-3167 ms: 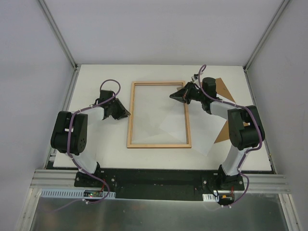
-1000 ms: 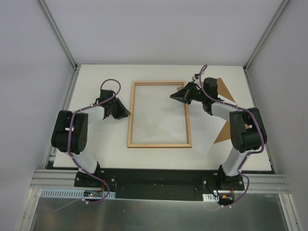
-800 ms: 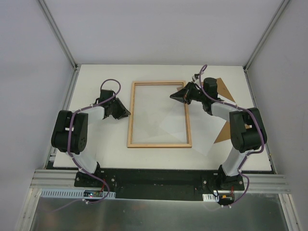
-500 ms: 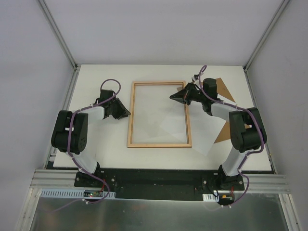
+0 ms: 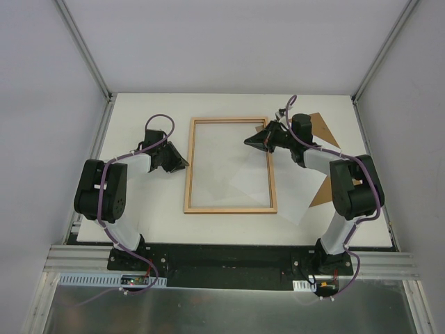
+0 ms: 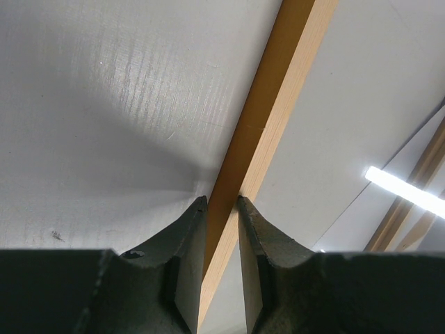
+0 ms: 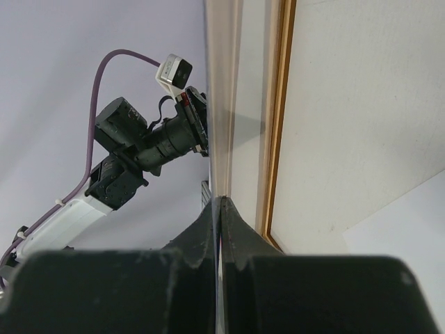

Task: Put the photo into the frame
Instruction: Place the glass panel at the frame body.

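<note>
Top external view: wooden frame point(image 5: 229, 165) flat on the white table point(image 5: 139, 216), roughly central, long rails running away from the arm bases, clear pane inside. Left gripper point(image 5: 182, 164) down low at the frame's left rail, a little beyond the middle of it. Right gripper point(image 5: 249, 141) reaching in over the frame's far right corner, tip above the pane and just inside the right rail. Photo point(image 5: 295, 198) lying white side up and skewed near the frame's right side, one part out on the bare table beside the right rail, another part showing through the pane under the near right area; not sitting square in the frame. Brown board point(image 5: 323, 132) on the table behind the right arm, mostly hidden by the arm and the sheet, with a second brown sliver showing nearer the base. Left wrist view: two dark fingers point(image 6: 184, 257) set narrow, one on each side of the frame rail, the rail filling the gap between their tips, so clamped on the frame. Right wrist view: fingers point(image 7: 201, 236) pressed together with only a hairline between them, pointed across the pane towards the other arm on the far side. Cannot tell whether anything thin is pinched in that hairline; a pale band rising from the tips, too blurred to name.
</note>
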`<state>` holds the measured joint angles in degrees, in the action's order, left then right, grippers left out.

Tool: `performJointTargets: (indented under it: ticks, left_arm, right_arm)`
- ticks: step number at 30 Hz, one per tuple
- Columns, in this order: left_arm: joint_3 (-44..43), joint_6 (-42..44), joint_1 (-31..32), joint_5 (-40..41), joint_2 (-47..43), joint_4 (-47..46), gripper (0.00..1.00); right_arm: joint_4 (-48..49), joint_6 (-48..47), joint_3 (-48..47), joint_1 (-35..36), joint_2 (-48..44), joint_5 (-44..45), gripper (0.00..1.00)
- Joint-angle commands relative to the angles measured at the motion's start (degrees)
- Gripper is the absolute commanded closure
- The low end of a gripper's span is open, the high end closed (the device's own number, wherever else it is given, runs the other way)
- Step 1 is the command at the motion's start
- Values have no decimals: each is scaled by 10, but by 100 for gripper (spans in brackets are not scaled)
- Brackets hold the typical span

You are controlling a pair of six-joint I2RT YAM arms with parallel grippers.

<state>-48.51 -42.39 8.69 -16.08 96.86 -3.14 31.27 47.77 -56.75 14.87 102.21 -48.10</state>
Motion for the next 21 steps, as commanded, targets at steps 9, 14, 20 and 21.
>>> performJointTargets:
  ticks: [9,14,20,21]
  left_arm:
    - [6,28,7,28,29,54,78]
    - [6,28,7,28,30,54,78]
    - [6,28,7,29,30,54,77]
    - [6,28,7,28,31,55,77]
  right_arm:
    - [39,-5,-6,4,11,-16,99]
    - [38,-6,-6,5,13,-16,99]
    - [22,-16,-2,8,3,-9,99]
    - [16,-18,-2,9,0,-9,99]
